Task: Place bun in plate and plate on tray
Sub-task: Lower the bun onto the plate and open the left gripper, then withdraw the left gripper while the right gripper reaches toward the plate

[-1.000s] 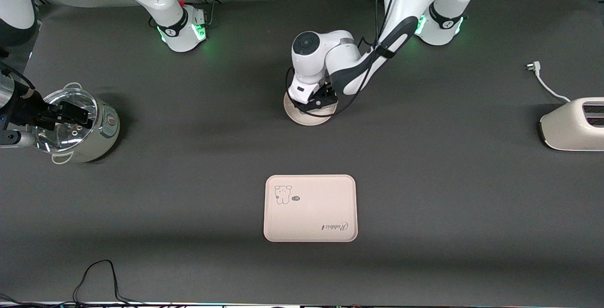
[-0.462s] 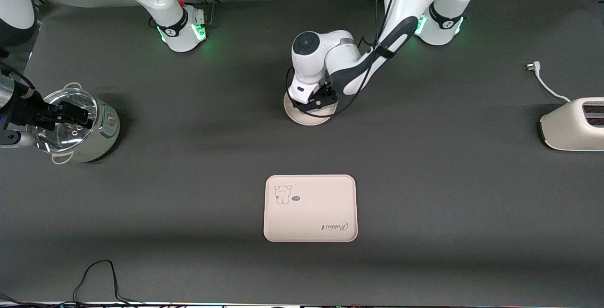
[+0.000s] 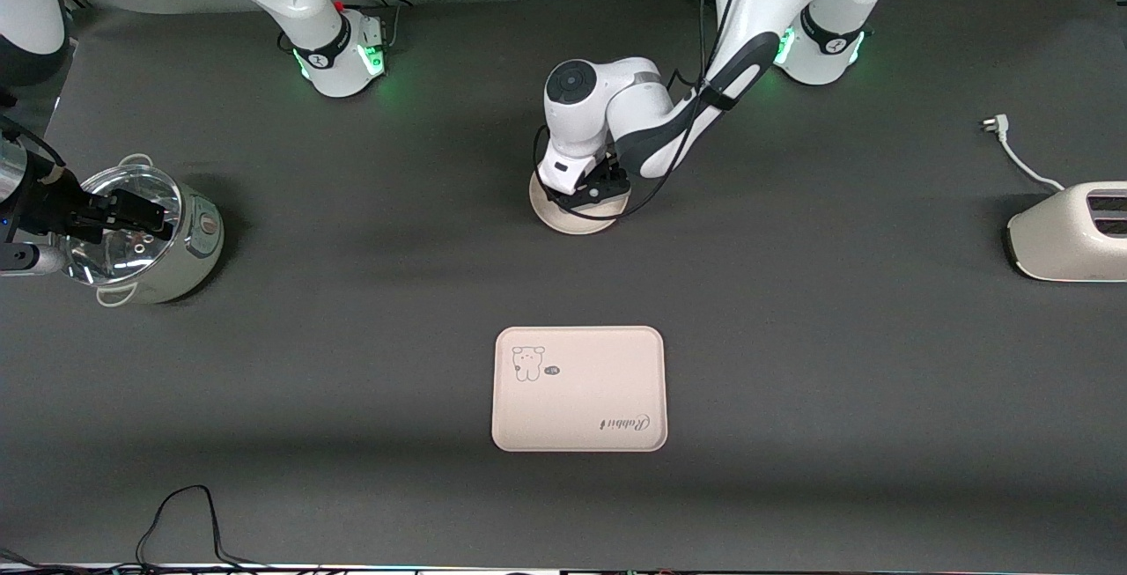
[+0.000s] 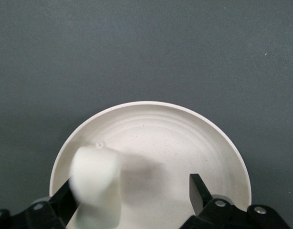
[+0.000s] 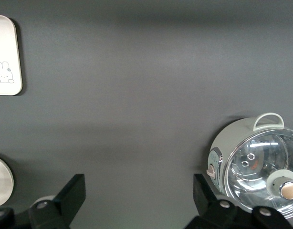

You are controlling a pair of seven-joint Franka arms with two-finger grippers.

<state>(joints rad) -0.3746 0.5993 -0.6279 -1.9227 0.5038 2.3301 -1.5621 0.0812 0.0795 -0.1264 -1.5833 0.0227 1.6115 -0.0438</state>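
Note:
In the left wrist view the white bun [image 4: 96, 183] shows blurred over the round cream plate [image 4: 184, 138], against one finger [image 4: 65, 198] of my left gripper [image 4: 132, 183]. The other finger stands well apart from it, so the jaws are open. From the front, my left gripper [image 3: 592, 192] hangs low over the plate [image 3: 572, 221] and hides the bun. The tray [image 3: 578, 403] with the bear drawing lies nearer the front camera than the plate. My right gripper [image 3: 141, 212] waits open over the pot, nothing between its fingers [image 5: 72, 191].
A glass-lidded pot [image 3: 167, 249] stands at the right arm's end of the table. A white toaster [image 3: 1070, 236] with its plug cord [image 3: 1012, 148] sits at the left arm's end. A black cable [image 3: 185, 513] loops at the table's front edge.
My left gripper has opened slightly wider over the plate. The right arm, the tray and the plate have not moved.

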